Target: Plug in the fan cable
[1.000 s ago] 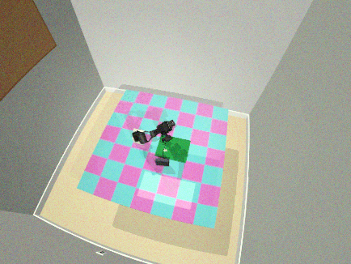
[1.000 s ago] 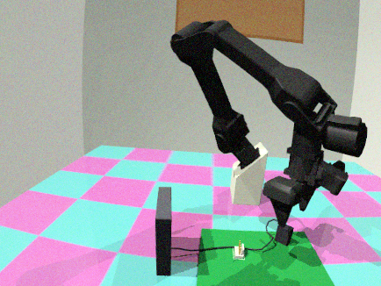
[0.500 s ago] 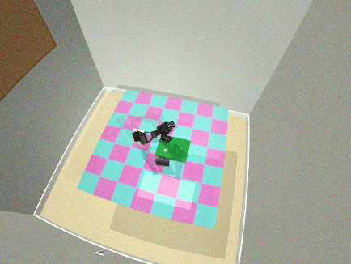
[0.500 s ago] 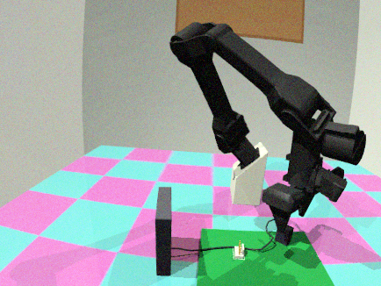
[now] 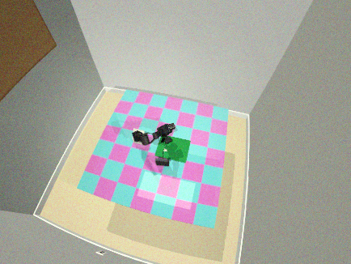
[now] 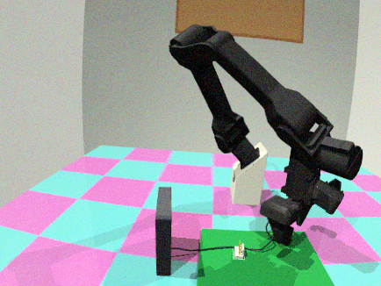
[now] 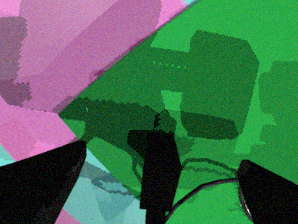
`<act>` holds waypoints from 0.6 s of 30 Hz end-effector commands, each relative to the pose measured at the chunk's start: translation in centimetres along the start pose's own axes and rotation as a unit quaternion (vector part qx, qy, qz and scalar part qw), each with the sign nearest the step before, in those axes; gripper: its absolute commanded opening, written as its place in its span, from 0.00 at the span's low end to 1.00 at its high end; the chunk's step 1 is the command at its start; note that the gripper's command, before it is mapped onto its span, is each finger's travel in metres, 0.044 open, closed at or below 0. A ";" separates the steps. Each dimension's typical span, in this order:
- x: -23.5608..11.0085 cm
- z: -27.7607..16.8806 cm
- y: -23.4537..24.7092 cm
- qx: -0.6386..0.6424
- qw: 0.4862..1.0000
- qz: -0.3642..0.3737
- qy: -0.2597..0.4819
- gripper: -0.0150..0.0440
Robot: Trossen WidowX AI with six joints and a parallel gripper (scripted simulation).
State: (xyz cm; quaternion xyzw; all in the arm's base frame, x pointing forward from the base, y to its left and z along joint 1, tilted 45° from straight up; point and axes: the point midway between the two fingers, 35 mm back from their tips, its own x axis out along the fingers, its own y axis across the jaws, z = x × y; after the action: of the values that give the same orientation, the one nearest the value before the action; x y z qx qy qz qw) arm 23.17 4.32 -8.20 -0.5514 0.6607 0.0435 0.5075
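The green board (image 5: 181, 151) (image 6: 268, 268) (image 7: 220, 36) lies flat on the checkered mat. The small pale four-pin header (image 6: 237, 252) (image 5: 165, 151) stands on it with gold pins up. The black fan (image 6: 164, 230) (image 5: 162, 161) stands upright just off the board's edge. Its thin black cable (image 6: 211, 250) (image 7: 200, 189) runs across the board to the black plug (image 7: 160, 176), which lies on the board near its edge. My gripper (image 7: 165, 159) (image 6: 283, 237) (image 5: 164, 140) is open and empty. It is low over the plug, one finger on each side. In the top and exterior views the fingers hide the plug.
The arm's white base (image 6: 250, 180) (image 5: 139, 134) stands on the mat behind the board. The checkered mat (image 5: 121, 178) (image 6: 88, 206) lies on a tan table with a white rim (image 5: 65, 154). Grey walls stand behind.
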 end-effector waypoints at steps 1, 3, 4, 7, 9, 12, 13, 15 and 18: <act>1.0 -0.4 0.2 -0.005 1.000 0.000 0.006 1.00; 1.4 -0.5 0.2 -0.005 1.000 0.000 0.007 1.00; 1.5 -0.5 0.2 -0.005 1.000 0.000 0.007 1.00; 1.7 -0.5 0.2 -0.005 1.000 0.000 0.007 1.00; 1.7 -0.5 0.2 -0.005 1.000 0.000 0.007 1.00; 1.7 -0.5 0.2 -0.005 1.000 0.000 0.007 1.00; 1.7 -0.5 0.2 -0.005 1.000 0.000 0.007 1.00; 1.7 -0.5 0.2 -0.005 1.000 0.000 0.007 1.00; 1.6 -0.3 0.1 -0.001 1.000 0.000 0.004 0.87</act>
State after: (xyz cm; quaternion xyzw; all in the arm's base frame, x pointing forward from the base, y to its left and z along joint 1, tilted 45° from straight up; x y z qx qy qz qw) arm 23.08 3.08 -9.24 -0.5521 0.6630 0.0423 0.5038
